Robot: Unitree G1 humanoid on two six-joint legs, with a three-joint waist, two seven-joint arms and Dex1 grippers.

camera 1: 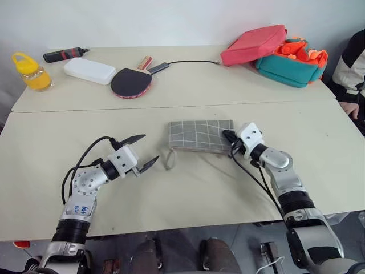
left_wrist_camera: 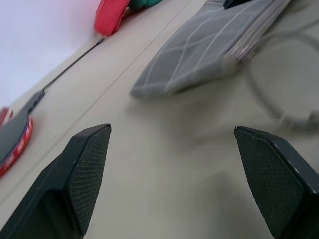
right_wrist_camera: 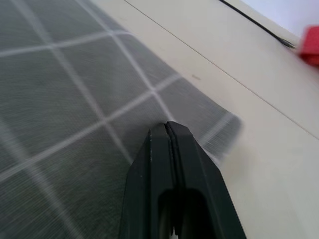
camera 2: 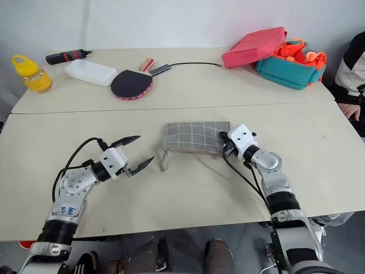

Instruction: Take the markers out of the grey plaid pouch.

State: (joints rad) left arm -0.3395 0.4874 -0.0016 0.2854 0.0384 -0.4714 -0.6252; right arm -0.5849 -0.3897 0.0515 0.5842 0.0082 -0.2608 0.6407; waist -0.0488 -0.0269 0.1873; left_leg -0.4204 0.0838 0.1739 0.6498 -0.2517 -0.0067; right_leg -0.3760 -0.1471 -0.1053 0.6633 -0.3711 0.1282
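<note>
The grey plaid pouch [camera 1: 201, 136] lies flat near the middle of the beige table [camera 1: 171, 194], and no marker can be made out in or around it; whether its zipper is open cannot be told. A grey ring loop [camera 1: 170, 158] trails from its corner on the robot's left, resting on the tabletop. Taking the pouch as the landmark: far beyond it, toward the robot's right, a teal case [camera 1: 291, 65] stands open with orange things [camera 1: 297, 50] inside, and a pink-red case [camera 1: 254, 44] leans across that case's left edge. Beyond the pouch on the left lie a table-tennis paddle [camera 1: 132, 81] with a black face, a white box [camera 1: 89, 71], a black cylinder with a red band [camera 1: 65, 54], and a yellow bottle [camera 1: 31, 71] holding yellow liquid. A black cable [camera 1: 191, 61] runs from beside the paddle toward the pink-red case. The right gripper [camera 1: 230, 137] sits at the pouch's right end, fingers pressed tight together, their tips over the fabric near that edge; whether they pinch any cloth cannot be told. The left gripper [camera 1: 140, 152] hovers just left of the pouch, close to the ring loop, its two black fingers [left_wrist_camera: 82, 174] spread wide and holding nothing, pointed toward the pouch's left end.
</note>
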